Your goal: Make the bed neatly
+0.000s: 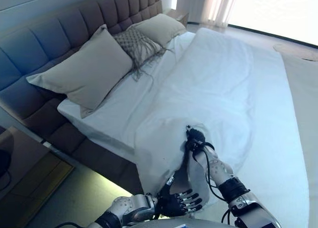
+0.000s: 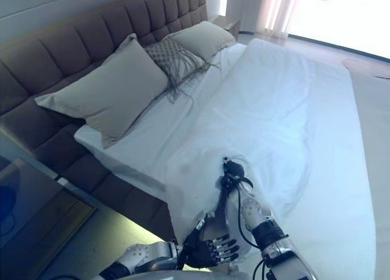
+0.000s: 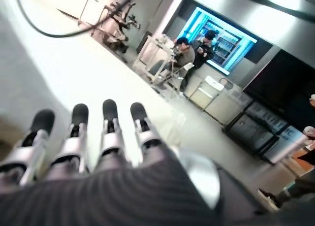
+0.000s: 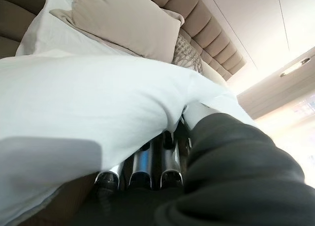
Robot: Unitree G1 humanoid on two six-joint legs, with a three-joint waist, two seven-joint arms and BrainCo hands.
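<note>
One hand [image 1: 195,138] fisted on duvet [image 1: 223,84]

My right hand [image 2: 233,172] pinches a bunched edge of the white duvet [image 2: 274,115] at the near side of the bed. My left hand [image 2: 210,249] hovers open below it. Beige pillows [image 2: 106,91] lean against the headboard.

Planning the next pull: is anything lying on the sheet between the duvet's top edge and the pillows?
Nothing visible: the sheet between the duvet and pillows is bare. The right robot hand already grips the duvet.
</note>
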